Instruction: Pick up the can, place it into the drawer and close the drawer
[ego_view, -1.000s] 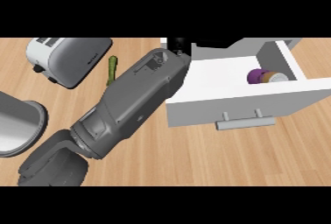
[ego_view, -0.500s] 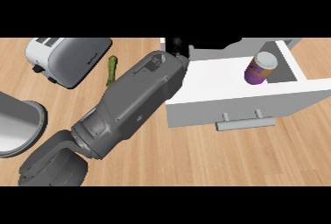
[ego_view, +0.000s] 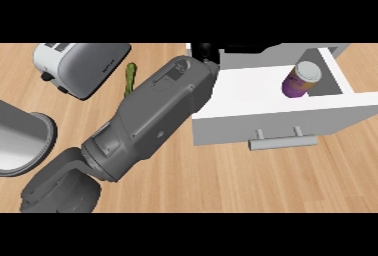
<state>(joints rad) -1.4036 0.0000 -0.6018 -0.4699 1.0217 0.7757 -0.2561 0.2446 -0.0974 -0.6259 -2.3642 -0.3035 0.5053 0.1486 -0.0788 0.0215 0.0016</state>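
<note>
Standing in the white drawer (ego_view: 244, 85), apparently upright: cylindrical purple can (ego_view: 301, 80).

One grey forearm (ego_view: 151, 122) stretches diagonally up from the lower left, its black hand (ego_view: 205, 50) mostly hidden.

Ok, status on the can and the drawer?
Can upright inside open drawer. Left hand at drawer's back corner, fingers hidden. Right hand out of view.

Purple can (ego_view: 302, 80) upright inside open drawer (ego_view: 244, 95); grey forearm (ego_view: 151, 120) crosses wooden counter (ego_view: 244, 180); toaster (ego_view: 77, 65) top left.
</note>
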